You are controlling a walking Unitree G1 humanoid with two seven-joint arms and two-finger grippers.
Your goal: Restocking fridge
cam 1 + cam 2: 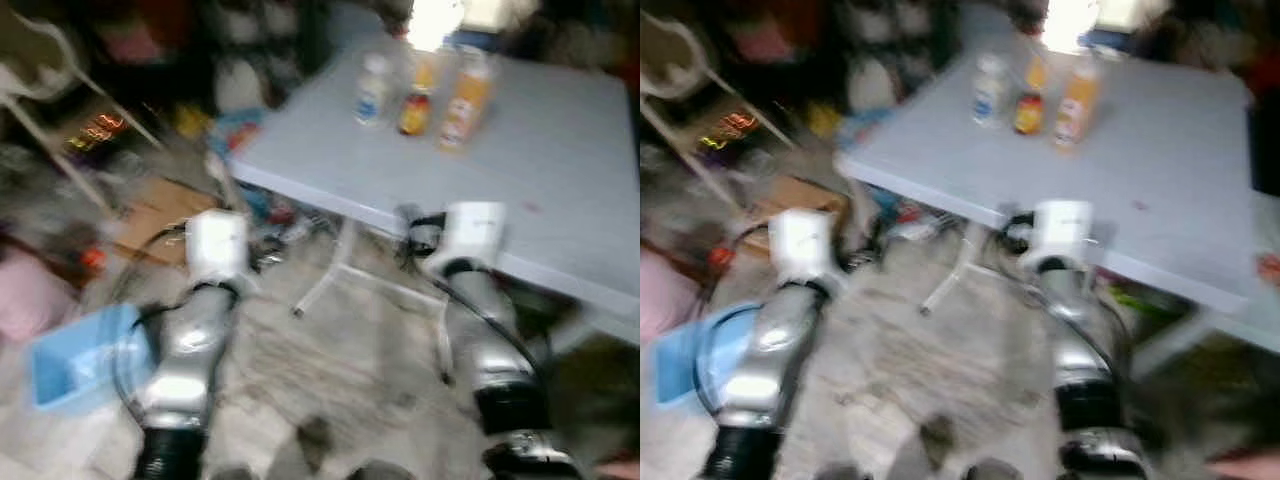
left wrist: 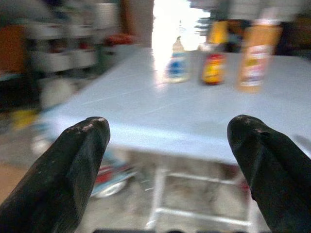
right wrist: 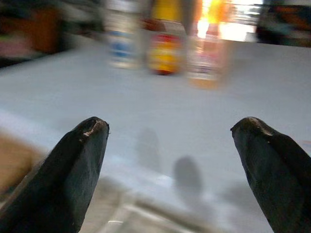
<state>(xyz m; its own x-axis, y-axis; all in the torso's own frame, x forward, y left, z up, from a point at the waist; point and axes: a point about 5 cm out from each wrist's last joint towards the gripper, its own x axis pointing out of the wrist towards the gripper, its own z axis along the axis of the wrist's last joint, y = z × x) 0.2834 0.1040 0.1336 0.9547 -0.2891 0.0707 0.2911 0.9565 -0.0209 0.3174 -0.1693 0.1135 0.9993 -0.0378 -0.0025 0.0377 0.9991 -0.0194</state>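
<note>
Several bottles stand together at the far side of a pale blue-grey table (image 1: 560, 190): a white bottle with a blue label (image 1: 372, 90), a small red-labelled bottle (image 1: 414, 112) and a tall orange juice bottle (image 1: 464, 100). The pictures are blurred. My left gripper (image 2: 167, 145) is open and empty, held short of the table's near edge. My right gripper (image 3: 172, 145) is open and empty too, just over the near edge, with the bottles well ahead of it. The same bottles (image 2: 214, 63) face the left gripper across the tabletop.
White table legs (image 1: 335, 265) stand on a worn floor below the edge. A light blue box (image 1: 80, 360) lies on the floor at my left, beside cardboard (image 1: 160, 215) and clutter. Shelves and dark clutter (image 1: 90, 120) fill the far left.
</note>
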